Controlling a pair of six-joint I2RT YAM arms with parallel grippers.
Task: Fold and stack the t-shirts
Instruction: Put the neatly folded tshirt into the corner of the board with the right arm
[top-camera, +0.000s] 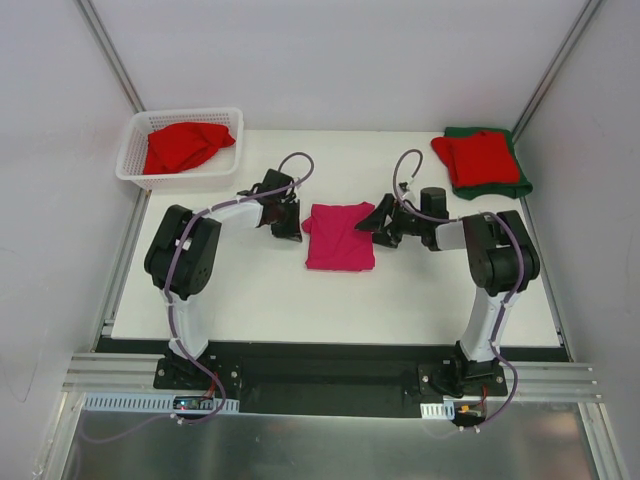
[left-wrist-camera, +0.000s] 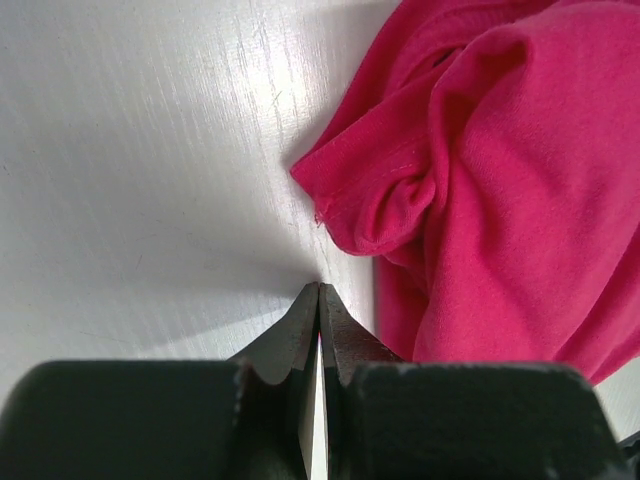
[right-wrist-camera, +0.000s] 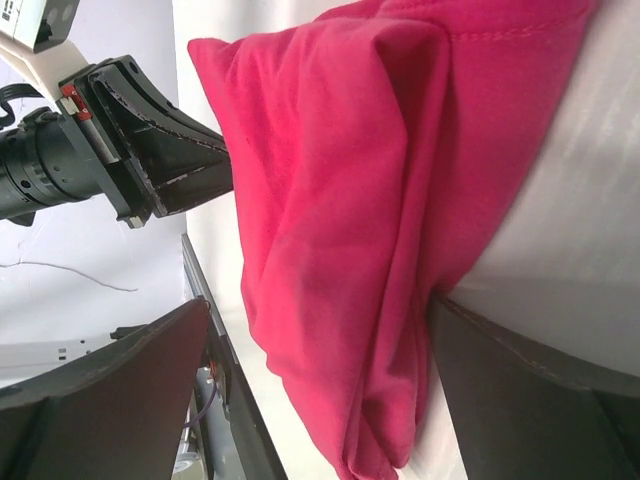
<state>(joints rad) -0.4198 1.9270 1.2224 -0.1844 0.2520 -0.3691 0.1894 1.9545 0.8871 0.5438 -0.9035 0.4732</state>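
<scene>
A bright magenta-pink t-shirt (top-camera: 340, 237) lies folded in the middle of the table. My left gripper (top-camera: 291, 229) is shut and empty, its tips (left-wrist-camera: 318, 292) resting on the table just off the shirt's left edge (left-wrist-camera: 500, 180). My right gripper (top-camera: 367, 222) is open at the shirt's right edge. In the right wrist view the shirt (right-wrist-camera: 340, 230) lies on the table between the spread fingers (right-wrist-camera: 530, 400), which do not pinch it. A red t-shirt (top-camera: 480, 155) lies folded on a dark green one (top-camera: 520, 185) at the back right.
A white lattice basket (top-camera: 135, 165) at the back left holds a crumpled red t-shirt (top-camera: 183, 145). The left gripper (right-wrist-camera: 150, 150) shows across the shirt in the right wrist view. White walls close in the table on three sides.
</scene>
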